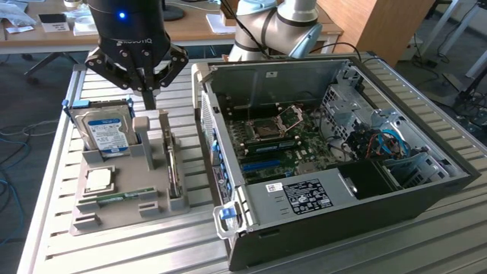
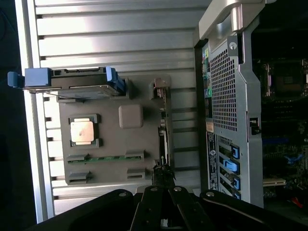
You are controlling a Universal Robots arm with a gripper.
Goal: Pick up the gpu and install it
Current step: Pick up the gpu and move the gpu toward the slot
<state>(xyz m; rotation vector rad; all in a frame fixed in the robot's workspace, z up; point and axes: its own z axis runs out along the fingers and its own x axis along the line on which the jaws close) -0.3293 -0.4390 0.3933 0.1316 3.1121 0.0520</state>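
The gpu stands on its edge in a slot of the grey holder, seen as a thin dark strip. In the wrist view the gpu runs as a narrow card along the holder's side nearest the case. My gripper hangs above the near part of the holder, in line with the gpu, shut with nothing in it. Its black fingers meet in a point just over one end of the gpu.
A blue-labelled hard drive, a CPU and a RAM stick sit in the same holder. The open computer case lies on the exterior view's right with its motherboard exposed. Everything rests on a slatted metal table.
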